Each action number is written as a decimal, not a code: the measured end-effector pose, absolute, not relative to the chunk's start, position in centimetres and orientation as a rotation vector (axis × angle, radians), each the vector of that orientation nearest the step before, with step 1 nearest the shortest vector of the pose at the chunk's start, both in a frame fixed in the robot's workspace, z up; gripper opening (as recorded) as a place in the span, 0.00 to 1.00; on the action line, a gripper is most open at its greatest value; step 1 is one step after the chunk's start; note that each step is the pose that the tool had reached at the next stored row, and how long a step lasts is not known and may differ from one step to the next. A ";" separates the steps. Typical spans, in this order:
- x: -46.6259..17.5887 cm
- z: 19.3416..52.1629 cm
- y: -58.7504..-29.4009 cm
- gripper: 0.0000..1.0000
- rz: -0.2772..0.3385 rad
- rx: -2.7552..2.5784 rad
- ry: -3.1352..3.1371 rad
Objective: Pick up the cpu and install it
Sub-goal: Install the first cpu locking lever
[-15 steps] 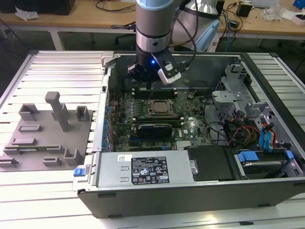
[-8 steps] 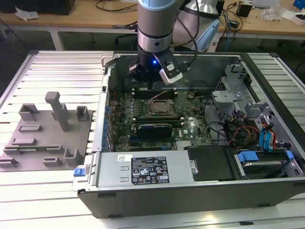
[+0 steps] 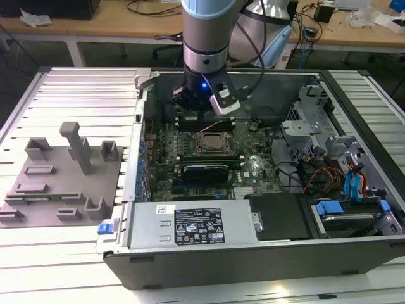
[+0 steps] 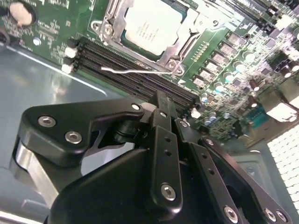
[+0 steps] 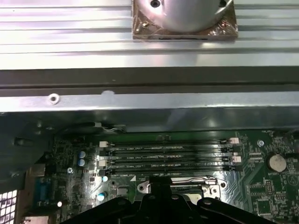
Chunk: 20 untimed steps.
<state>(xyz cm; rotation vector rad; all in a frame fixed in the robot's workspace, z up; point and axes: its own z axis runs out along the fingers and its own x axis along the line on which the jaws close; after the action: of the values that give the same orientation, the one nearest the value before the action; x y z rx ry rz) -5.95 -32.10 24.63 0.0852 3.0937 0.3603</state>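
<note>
Presently the cpu [image 4: 150, 24] sits seated in its socket on the motherboard [image 3: 209, 166], metal top plate up, with the socket's retaining frame [image 4: 184, 44] open around it and a thin wire lever [image 4: 135, 71] standing raised over the memory slots. In the exterior view the socket lies near the case's centre, and the hand [image 3: 204, 101] hangs just beyond it at about 12 o'clock, over the memory slots [image 5: 168, 158]. The hand holds nothing; its fingers [image 4: 163, 140] appear drawn together. Judged risk: with the frame unlatched, any brush from the hand could shift the chip and bend socket contacts. The grey fixture blocks [image 3: 60, 177] stand on the worktop [image 3: 63, 101] at 9 o'clock.
</note>
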 end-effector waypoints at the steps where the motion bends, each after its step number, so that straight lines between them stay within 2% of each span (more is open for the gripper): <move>1: -6.0 24.5 -32.1 0.11 0.360 0.107 3.091; 15: -4.4 22.8 -32.1 0.11 0.353 0.350 3.056; 20: -4.2 22.5 -31.0 0.11 0.352 0.370 3.052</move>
<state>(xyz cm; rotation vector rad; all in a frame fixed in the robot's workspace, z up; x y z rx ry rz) -4.24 -31.02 22.51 0.3695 3.0519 0.3522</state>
